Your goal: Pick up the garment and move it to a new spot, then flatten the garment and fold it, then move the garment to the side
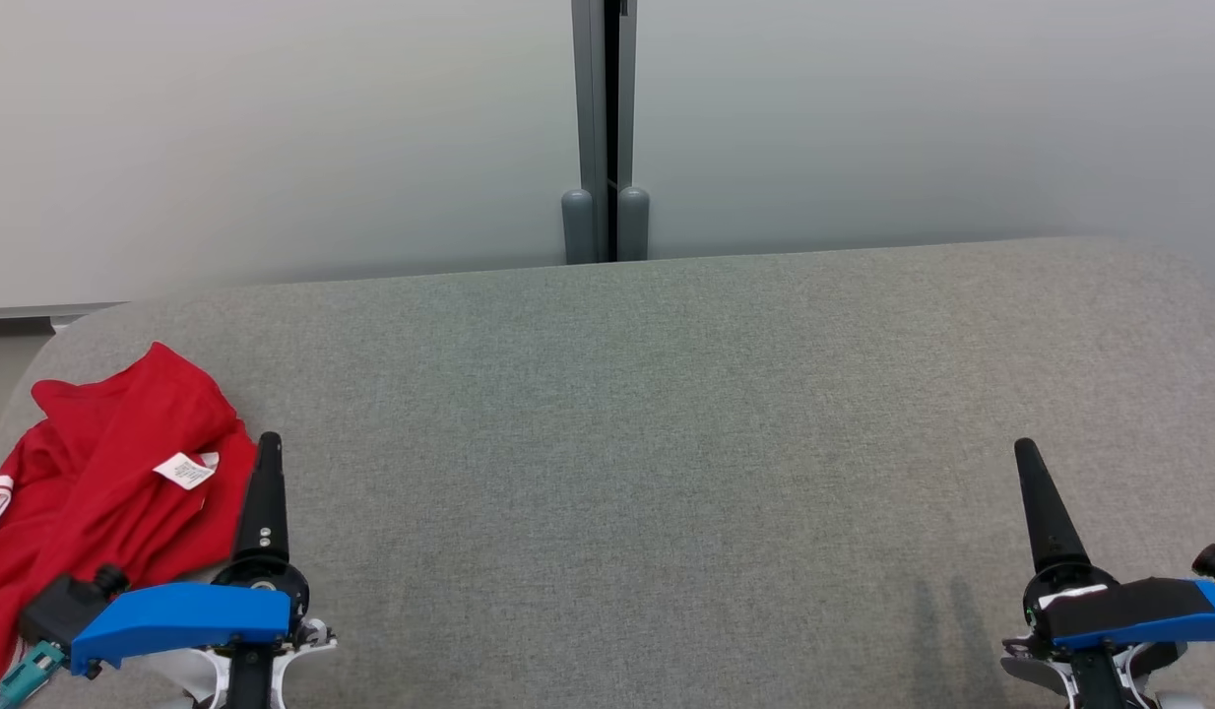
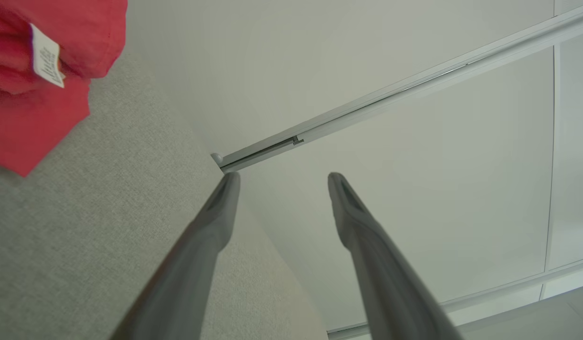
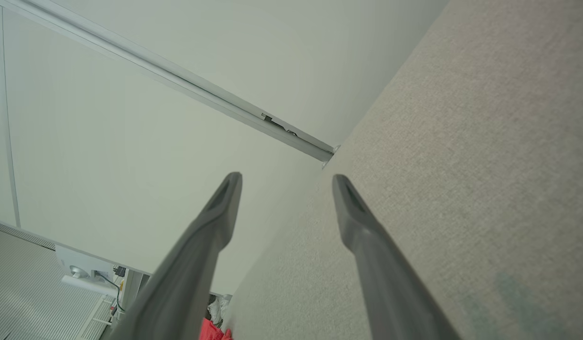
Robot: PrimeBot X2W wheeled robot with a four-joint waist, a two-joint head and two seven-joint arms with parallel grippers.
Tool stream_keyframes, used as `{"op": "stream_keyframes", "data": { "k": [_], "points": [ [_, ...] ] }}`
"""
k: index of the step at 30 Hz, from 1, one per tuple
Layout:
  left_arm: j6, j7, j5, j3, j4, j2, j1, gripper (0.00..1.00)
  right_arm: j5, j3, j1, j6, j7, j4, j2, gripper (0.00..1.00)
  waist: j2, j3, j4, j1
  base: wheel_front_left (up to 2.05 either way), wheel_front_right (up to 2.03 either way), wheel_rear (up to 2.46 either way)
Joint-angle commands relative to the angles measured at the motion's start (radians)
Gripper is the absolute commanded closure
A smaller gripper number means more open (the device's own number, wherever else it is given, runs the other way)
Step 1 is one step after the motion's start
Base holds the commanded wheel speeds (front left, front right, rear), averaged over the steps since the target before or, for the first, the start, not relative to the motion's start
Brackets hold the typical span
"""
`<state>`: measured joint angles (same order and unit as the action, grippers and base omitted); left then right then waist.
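1. The red garment (image 1: 125, 473) lies bunched at the far left edge of the grey fabric surface (image 1: 667, 443), white label (image 1: 185, 470) facing up. It looks loosely bundled rather than flattened.
2. The left claw (image 2: 282, 177) hangs just beside the garment's right edge, fingers spread and empty. As the nearer arm, it is probably the one placed to grasp.
3. The right claw (image 3: 287, 177), also spread and empty, hovers well apart over bare surface, which leaves the middle free as a likely laying-out spot.

The table (image 1: 667, 414) gives wide open passage. The garment (image 1: 105, 473) blocks its left end, and a wall (image 1: 273, 128) stands behind.
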<state>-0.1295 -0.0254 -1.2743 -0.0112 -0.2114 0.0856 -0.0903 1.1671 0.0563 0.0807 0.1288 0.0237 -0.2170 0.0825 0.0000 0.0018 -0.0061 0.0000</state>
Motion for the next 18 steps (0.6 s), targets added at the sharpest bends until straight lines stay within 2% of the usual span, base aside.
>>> {"op": "stream_keyframes", "data": {
  "k": [1, 18],
  "points": [
    [-0.001, -0.013, 0.052, 0.015, 0.008, 0.015, -0.029, 0.0, -0.061, -0.003, 0.033, 0.001, 0.015, 0.022, 0.015, 0.0, 0.0, -0.001, -0.001, 0.0, 0.0, 0.0, 0.0],
    [0.01, -0.068, 0.365, 0.08, -0.021, 0.066, -0.046, 0.0, -0.409, -0.004, 0.034, 0.002, 0.055, 0.038, 0.026, 0.0, 0.0, -0.007, -0.002, 0.0, 0.0, 0.0, 0.0]
  ]
}}
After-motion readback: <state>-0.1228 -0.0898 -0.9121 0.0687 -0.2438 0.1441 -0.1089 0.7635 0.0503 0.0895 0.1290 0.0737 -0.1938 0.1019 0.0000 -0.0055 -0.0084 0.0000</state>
